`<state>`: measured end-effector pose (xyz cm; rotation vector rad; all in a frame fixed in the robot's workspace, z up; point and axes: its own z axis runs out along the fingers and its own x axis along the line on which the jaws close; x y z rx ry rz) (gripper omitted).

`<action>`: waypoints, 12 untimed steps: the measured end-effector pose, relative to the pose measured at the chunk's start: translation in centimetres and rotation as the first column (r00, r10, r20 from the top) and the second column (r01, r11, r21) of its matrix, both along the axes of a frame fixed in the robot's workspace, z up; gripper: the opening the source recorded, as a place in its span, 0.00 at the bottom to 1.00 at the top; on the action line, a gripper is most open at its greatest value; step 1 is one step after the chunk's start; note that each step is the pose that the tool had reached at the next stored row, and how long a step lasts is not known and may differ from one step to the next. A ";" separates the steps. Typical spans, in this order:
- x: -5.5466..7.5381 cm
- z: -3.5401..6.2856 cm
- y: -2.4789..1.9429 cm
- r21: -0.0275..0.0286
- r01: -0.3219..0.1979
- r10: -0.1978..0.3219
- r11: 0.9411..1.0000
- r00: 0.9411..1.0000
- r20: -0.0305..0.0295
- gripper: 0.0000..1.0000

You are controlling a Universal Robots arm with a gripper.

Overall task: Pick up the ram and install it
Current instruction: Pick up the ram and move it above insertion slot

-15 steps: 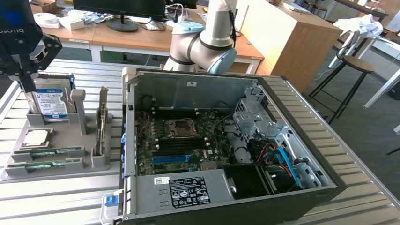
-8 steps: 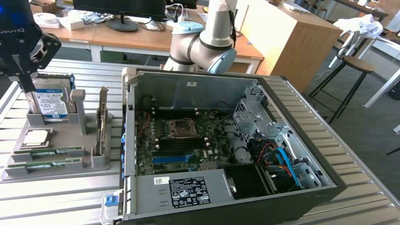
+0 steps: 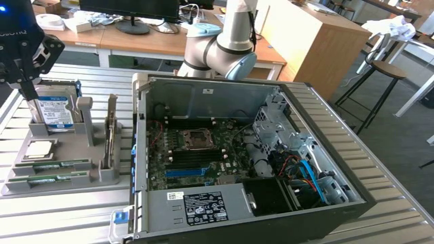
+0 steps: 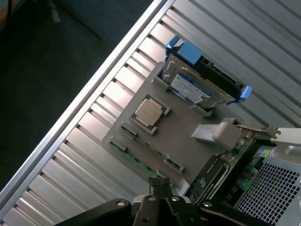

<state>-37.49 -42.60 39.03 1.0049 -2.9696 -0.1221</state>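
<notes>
The gripper (image 3: 29, 92), fingers pressed together and holding nothing, hangs over the ram at the near end of the grey tray (image 3: 13, 189). The ram (image 3: 52, 164) stands on its long edge at the tray's near end, past the processor chip (image 3: 38, 149), its long axis running across the exterior view. A second stick seems to stand just beside it, partly sunk in its slot

The ribbed metal bench (image 3: 61, 218) is shining; the plastic tray (image 3: 71, 145) under the ram (image 3: 54, 163) is looking dull and smooth.
</notes>
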 end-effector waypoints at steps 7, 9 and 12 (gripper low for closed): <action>0.0 -0.02 0.00 0.000 -0.114 0.114 0.993 0.993 0.000 0.10; 0.0 -0.03 0.00 0.000 -0.147 0.147 0.989 0.989 0.000 0.10; 0.0 -0.04 0.00 0.000 -0.197 0.197 0.980 0.980 0.000 0.10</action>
